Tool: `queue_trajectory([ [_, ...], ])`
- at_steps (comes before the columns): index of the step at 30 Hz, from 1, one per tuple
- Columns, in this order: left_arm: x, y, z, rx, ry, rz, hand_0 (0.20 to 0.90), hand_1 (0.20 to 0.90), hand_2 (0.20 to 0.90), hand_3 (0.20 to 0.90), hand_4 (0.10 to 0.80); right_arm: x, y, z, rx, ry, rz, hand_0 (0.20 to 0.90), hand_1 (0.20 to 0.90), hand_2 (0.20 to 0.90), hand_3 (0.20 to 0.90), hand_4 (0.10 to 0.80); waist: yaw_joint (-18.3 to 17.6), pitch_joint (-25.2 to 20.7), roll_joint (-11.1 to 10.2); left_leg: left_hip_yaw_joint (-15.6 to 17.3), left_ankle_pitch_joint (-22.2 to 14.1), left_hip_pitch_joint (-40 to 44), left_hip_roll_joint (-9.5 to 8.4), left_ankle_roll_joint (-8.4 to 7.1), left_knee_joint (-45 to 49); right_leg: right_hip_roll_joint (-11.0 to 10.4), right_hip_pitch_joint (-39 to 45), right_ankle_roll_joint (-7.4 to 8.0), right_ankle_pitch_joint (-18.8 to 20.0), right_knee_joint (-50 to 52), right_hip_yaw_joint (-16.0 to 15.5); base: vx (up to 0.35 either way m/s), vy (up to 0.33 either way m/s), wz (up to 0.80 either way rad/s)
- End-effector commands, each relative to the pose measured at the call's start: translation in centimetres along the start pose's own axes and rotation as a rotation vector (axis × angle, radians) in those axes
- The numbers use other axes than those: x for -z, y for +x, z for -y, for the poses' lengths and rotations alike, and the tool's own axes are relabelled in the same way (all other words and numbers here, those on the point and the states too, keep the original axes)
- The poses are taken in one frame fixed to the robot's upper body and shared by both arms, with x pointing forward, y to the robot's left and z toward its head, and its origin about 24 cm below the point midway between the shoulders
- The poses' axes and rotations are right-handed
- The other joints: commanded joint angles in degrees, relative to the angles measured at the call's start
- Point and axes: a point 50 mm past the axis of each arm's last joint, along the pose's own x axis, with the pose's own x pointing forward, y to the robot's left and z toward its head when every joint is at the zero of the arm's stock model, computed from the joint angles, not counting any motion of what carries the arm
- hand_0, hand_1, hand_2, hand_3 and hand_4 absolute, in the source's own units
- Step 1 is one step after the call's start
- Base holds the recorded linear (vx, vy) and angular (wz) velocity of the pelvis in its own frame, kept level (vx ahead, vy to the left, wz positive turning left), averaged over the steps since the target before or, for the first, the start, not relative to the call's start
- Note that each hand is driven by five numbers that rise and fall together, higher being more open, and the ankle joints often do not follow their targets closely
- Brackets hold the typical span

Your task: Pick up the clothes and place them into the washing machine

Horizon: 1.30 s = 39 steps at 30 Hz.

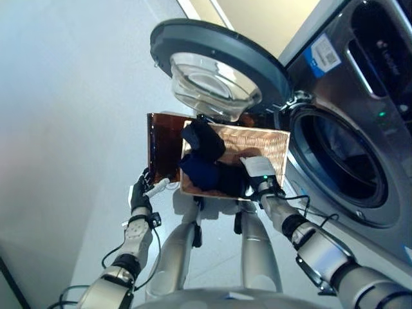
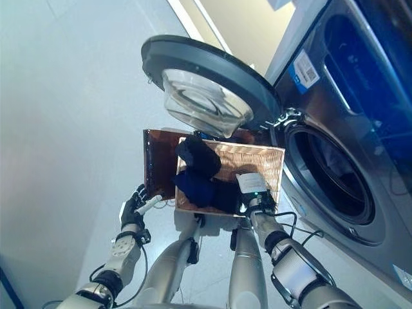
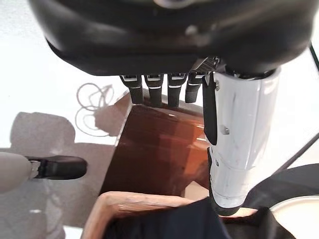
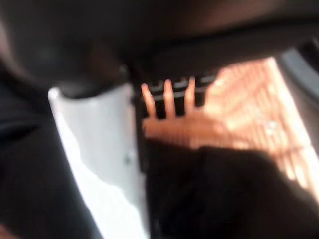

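Note:
A woven basket (image 1: pixel 270 145) stands on a brown stand before the washing machine (image 1: pixel 360 96), holding a black garment (image 1: pixel 203 143) and a navy one (image 1: pixel 199 172). My right hand (image 1: pixel 259 170) reaches into the basket, lying over the dark clothes (image 4: pixel 234 194) with straight fingers (image 4: pixel 167 97) and nothing gripped. The basket's wicker bottom (image 4: pixel 259 109) shows past them. My left hand (image 1: pixel 140 193) hovers open beside the basket, its fingers (image 3: pixel 149 89) pointing at the brown stand (image 3: pixel 159 149). The machine's drum opening (image 1: pixel 341 161) is dark and its round door (image 1: pixel 219 64) stands wide open.
A glossy brown stand sticks out from under the basket's left side. The open door with its glass bowl (image 1: pixel 209 87) hangs above the basket's far end. Pale floor (image 1: pixel 64 129) spreads to the left.

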Motion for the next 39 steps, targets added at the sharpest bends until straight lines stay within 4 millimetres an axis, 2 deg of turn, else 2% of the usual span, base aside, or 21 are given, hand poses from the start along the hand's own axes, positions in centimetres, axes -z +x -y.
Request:
queue_trajectory([
  [1, -1.7, 0.1, -1.0, -0.035, -0.013, 0.107, 0.900, 0.900, 0.900, 0.900, 0.800, -1.3, 0.6, 1.5, 0.093, -0.027, 0.053, 0.900, 0.900, 0.900, 0.900, 0.800, 0.1, -1.3, -0.1, 2.6, -3.8, -6.7, -1.48, -4.34, 8.1, 0.5, 0.7, -0.90, 4.6, -6.5, 0.2, 0.000, 0.000, 0.00],
  [13, -3.0, 0.3, -1.0, -0.023, -0.024, 0.160, 0.900, 0.900, 0.900, 0.900, 0.800, 1.6, 2.6, 6.0, 0.225, -0.143, -0.030, 0.900, 0.900, 0.900, 0.900, 0.800, 0.9, -0.4, 1.1, 2.7, -2.7, -11.8, -1.70, -4.42, 8.2, 0.2, -4.8, -0.76, 6.0, -6.2, 0.4, -0.025, 0.006, 0.01],
  [14, -3.0, 0.3, -1.0, -0.022, -0.027, 0.163, 0.900, 0.900, 0.900, 0.900, 0.800, 1.8, 2.7, 6.3, 0.233, -0.152, -0.036, 0.856, 0.856, 0.856, 0.856, 0.769, 0.9, -0.4, 1.1, 2.7, -2.6, -12.1, -1.71, -4.40, 8.2, 0.2, -5.0, -0.74, 6.1, -6.3, 0.4, 0.000, 0.000, 0.00],
  [15, -3.1, 0.3, -1.0, -0.020, -0.026, 0.165, 0.900, 0.900, 0.900, 0.900, 0.800, 1.9, 2.8, 6.6, 0.241, -0.155, -0.041, 0.900, 0.900, 0.900, 0.900, 0.800, 1.0, -0.5, 1.1, 2.7, -2.6, -12.3, -1.76, -4.40, 8.3, 0.2, -5.3, -0.73, 6.1, -6.3, 0.4, 0.000, 0.000, 0.00],
  [19, -3.2, 0.3, -1.1, -0.019, -0.023, 0.168, 0.900, 0.900, 0.900, 0.900, 0.800, 2.2, 3.1, 7.3, 0.257, -0.165, -0.049, 0.900, 0.900, 0.900, 0.900, 0.800, 1.2, -0.6, 1.2, 2.8, -2.7, -13.3, -1.80, -4.38, 8.6, 0.1, -6.2, -0.76, 6.3, -6.1, 0.5, 0.000, 0.000, 0.00],
  [21, -3.0, 0.3, -1.2, -0.020, -0.017, 0.161, 0.900, 0.900, 0.900, 0.900, 0.800, 2.3, 3.2, 7.6, 0.258, -0.171, -0.052, 0.820, 0.820, 0.820, 0.820, 0.743, 1.1, -0.8, 1.2, 2.8, -2.6, -13.6, -1.75, -4.39, 8.7, 0.0, -6.6, -0.80, 6.5, -6.2, 0.5, 0.000, 0.000, 0.00],
  [23, -3.1, 0.3, -1.2, -0.018, -0.016, 0.163, 0.900, 0.900, 0.900, 0.900, 0.800, 2.2, 3.2, 7.6, 0.257, -0.172, -0.052, 0.807, 0.807, 0.807, 0.807, 0.733, 1.1, -0.8, 1.2, 2.9, -2.6, -13.8, -1.73, -4.38, 8.7, 0.0, -6.6, -0.80, 6.5, -6.2, 0.4, 0.000, 0.000, 0.00],
  [25, -3.0, 0.3, -1.3, -0.018, -0.012, 0.160, 0.900, 0.900, 0.900, 0.900, 0.800, 2.1, 3.2, 7.5, 0.244, -0.177, -0.050, 0.675, 0.675, 0.675, 0.675, 0.639, 1.0, -0.9, 1.2, 2.9, -2.6, -14.0, -1.71, -4.39, 8.8, 0.1, -6.9, -0.82, 6.5, -6.1, 0.6, 0.000, 0.000, 0.00],
  [27, -3.0, 0.3, -1.4, -0.018, -0.009, 0.157, 0.900, 0.900, 0.900, 0.900, 0.800, 1.8, 3.2, 7.1, 0.219, -0.188, -0.038, 0.200, 0.200, 0.200, 0.200, 0.300, 1.0, -1.1, 1.2, 3.0, -2.8, -14.1, -1.67, -4.38, 8.9, 0.1, -7.0, -0.84, 6.3, -5.9, 0.7, 0.000, 0.000, 0.00],
  [39, -2.8, 0.3, -2.1, -0.039, -0.006, 0.148, 0.900, 0.900, 0.900, 0.900, 0.800, 1.9, 2.9, 6.4, 0.192, -0.182, -0.028, 0.200, 0.200, 0.200, 0.200, 0.300, 1.1, -2.3, 1.1, 3.0, -2.9, -14.0, -1.51, -4.35, 8.7, 0.0, -7.0, -0.83, 6.1, -5.9, 0.9, 0.000, 0.000, 0.00],
])
